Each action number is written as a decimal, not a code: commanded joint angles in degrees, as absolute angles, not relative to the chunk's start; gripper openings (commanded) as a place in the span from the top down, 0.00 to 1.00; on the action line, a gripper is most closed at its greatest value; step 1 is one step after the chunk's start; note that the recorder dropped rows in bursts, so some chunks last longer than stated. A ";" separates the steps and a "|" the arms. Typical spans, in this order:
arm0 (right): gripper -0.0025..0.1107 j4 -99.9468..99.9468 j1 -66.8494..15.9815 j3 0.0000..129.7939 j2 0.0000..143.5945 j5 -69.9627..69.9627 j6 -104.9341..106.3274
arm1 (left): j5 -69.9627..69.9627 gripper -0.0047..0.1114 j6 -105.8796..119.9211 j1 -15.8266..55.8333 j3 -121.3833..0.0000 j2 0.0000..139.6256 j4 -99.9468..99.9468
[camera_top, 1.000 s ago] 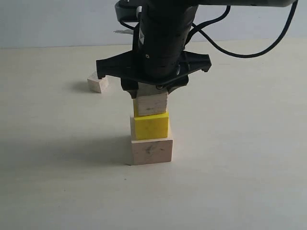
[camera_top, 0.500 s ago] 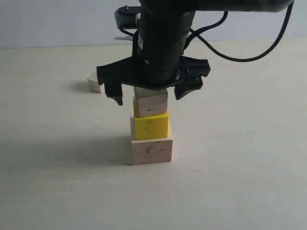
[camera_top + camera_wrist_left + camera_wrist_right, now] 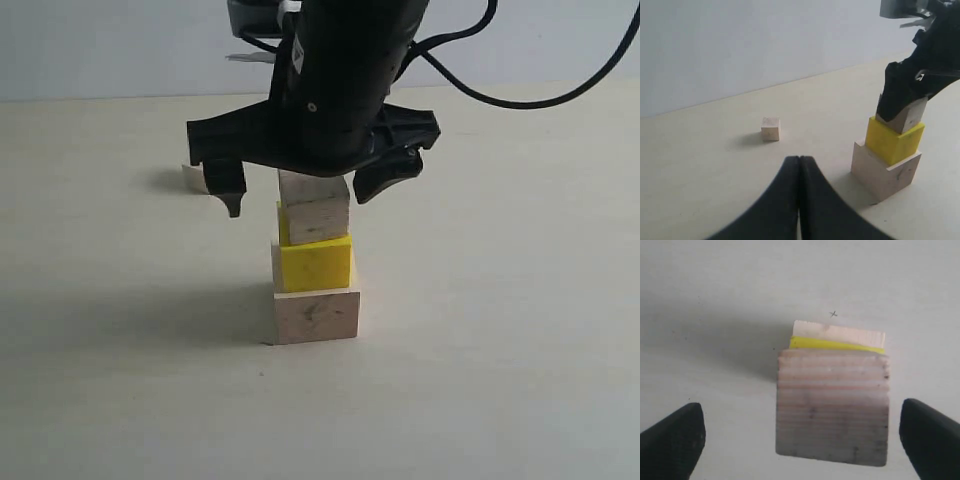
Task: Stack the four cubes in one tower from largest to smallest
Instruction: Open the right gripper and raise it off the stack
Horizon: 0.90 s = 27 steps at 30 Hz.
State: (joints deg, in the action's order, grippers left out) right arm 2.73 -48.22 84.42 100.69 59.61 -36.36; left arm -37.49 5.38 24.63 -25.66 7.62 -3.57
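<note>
Gaps showed between your spread right hand (image 3: pixel 300 200) and the medium-small wood cube (image 3: pixel 315 208) atop the yellow cube (image 3: pixel 315 263). Your left hand (image 3: pixel 799 162) was pressed together, empty.

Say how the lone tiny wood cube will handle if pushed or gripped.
The tiny cube looks like solid bare wood: probably rigid and light. It sits flat on the table, so a push should slide it, not roll it. Being small, it may twist out of an off-centre pinch.
</note>
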 commanded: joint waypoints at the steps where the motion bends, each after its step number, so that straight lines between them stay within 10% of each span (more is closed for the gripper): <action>1: 0.09 1.48 -48.19 84.33 100.30 60.31 -33.99 | -36.93 0.96 5.13 24.51 -25.51 7.05 -3.94; 27: 0.09 -4.56 -48.19 84.33 100.30 63.70 -29.96 | -36.93 0.96 5.01 24.51 -25.51 7.05 -3.94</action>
State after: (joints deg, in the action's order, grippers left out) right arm -4.59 -48.22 84.42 100.69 63.88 -30.63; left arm -37.49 5.38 24.63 -25.66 7.62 -3.57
